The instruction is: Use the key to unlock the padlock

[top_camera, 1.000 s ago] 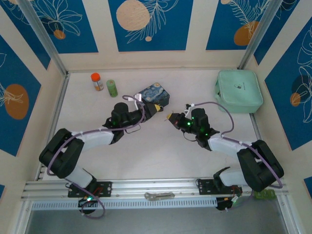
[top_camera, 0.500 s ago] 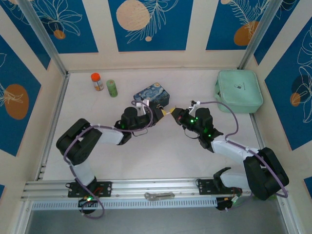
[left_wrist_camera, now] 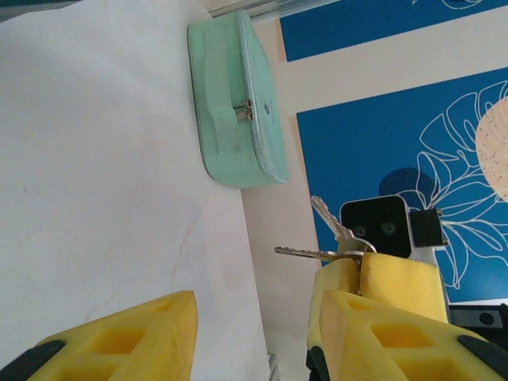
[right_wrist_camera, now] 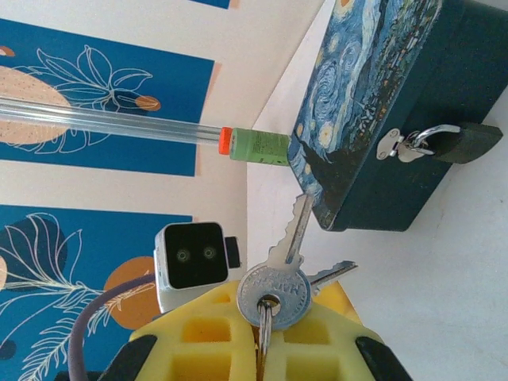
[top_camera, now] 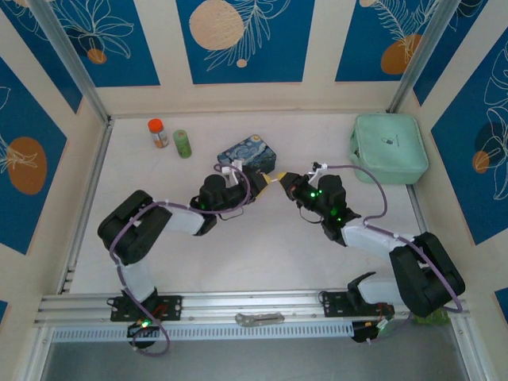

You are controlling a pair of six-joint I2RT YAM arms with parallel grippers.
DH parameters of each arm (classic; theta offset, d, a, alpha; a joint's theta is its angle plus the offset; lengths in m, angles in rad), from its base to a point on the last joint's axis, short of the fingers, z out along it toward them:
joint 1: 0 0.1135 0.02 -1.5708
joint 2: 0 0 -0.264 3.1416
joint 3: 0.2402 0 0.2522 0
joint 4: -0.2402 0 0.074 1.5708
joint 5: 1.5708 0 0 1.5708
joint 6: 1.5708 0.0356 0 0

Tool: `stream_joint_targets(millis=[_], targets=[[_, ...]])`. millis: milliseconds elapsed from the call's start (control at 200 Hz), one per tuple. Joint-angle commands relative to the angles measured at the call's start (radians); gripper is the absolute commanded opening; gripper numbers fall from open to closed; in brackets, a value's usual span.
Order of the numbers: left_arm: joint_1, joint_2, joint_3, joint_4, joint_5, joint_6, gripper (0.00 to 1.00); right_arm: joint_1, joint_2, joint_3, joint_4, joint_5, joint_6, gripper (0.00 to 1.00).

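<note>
The key (right_wrist_camera: 290, 235) is clamped in the right gripper (right_wrist_camera: 262, 341). The padlock (right_wrist_camera: 456, 143), apparently locked, is hung on the tin (right_wrist_camera: 365, 103) just ahead. The left gripper (left_wrist_camera: 255, 317) is held spread above the pale table (left_wrist_camera: 95, 159), with blue leaf-printed walls (left_wrist_camera: 381, 119) beyond.

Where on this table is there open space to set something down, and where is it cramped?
Bare table lies between the arms near the rail, and between the tin and mint case. It's crowded where the left gripper and right gripper meet beside the tin.
</note>
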State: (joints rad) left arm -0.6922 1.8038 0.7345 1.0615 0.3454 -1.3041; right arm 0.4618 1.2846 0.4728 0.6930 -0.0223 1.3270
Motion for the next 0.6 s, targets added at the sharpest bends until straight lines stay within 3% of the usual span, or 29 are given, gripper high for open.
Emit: stream_joint_targets(millis=[0,325,595], targets=[[-0.02,-0.058,0.017,0.069,-0.018,0.015,0.49,-0.005,-0.022,-0.029,-0.041,-0.005,-0.007,0.0],[-0.023,-0.043,0.021,0.102,-0.02,-0.015,0.48,-0.003,-0.069,-0.043,-0.08,0.037,-0.03,0.0],[-0.035,-0.026,0.034,0.109,-0.016,-0.026,0.48,0.006,-0.038,-0.051,0.017,0.024,-0.007,0.0]])
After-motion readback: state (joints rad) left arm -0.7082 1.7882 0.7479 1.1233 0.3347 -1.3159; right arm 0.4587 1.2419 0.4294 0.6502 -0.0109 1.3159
